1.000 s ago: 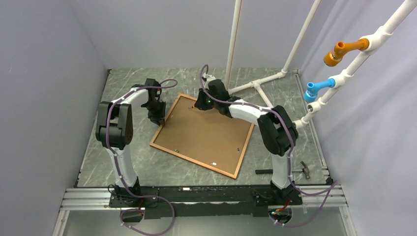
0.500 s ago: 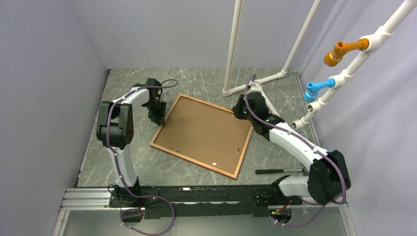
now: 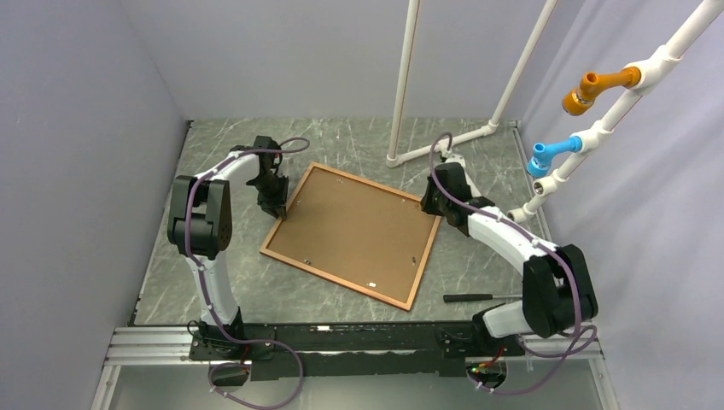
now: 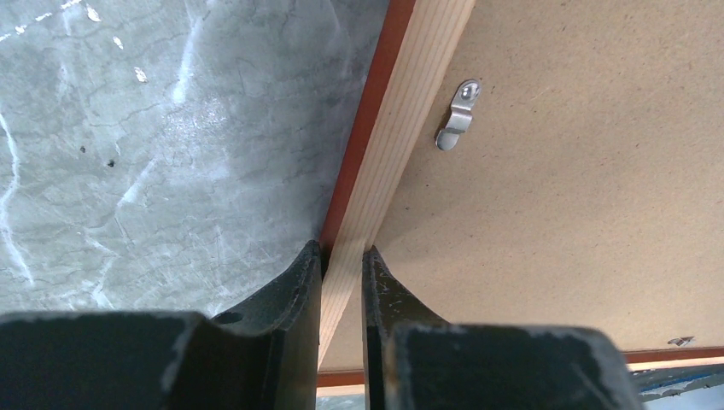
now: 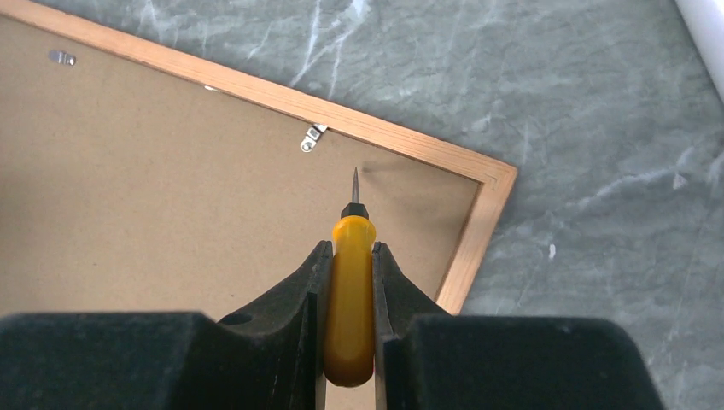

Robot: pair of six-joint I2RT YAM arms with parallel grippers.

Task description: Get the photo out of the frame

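Observation:
The frame (image 3: 333, 280) lies face down on the marble table. The photo shows only its plain brown board back (image 3: 354, 231); its picture side is hidden. My left gripper (image 3: 277, 209) is shut on the frame's left rail (image 4: 410, 111), one finger on each side of it (image 4: 341, 252), near a metal clip (image 4: 457, 115). My right gripper (image 3: 429, 205) is shut on a yellow-handled screwdriver (image 5: 350, 290). It hovers (image 5: 350, 248) over the board near the frame's far right corner (image 5: 491, 175), with the tip pointing toward a metal clip (image 5: 312, 137).
A black-handled tool (image 3: 478, 297) lies on the table right of the frame's near corner. White pipes (image 3: 401, 85) stand behind the frame, with orange (image 3: 589, 85) and blue (image 3: 546, 155) fittings at the right. Grey walls enclose the table.
My right arm has swung from the frame's far edge to its far right corner, its elbow dropping to the right. The left arm and the frame have not moved.

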